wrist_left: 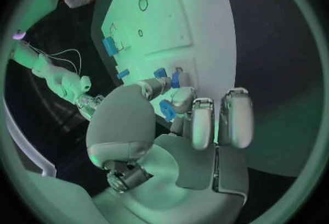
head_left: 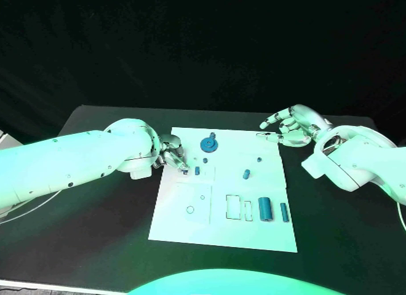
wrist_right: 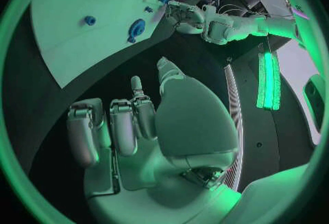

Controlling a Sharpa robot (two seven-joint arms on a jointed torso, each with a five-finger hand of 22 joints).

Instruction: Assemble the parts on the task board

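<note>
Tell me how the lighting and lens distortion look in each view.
Head view: green light washes the flat white task board and both arms. Left wrist view: fisheye bends that board's edges into curves. Right wrist view: bright green glowing strips beside the black table.

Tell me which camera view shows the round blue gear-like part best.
The head view: the round blue part lies unobstructed near the task board's far edge, seen from above. The right wrist view shows it small and slanted. In the left wrist view I cannot pick it out with certainty.
</note>
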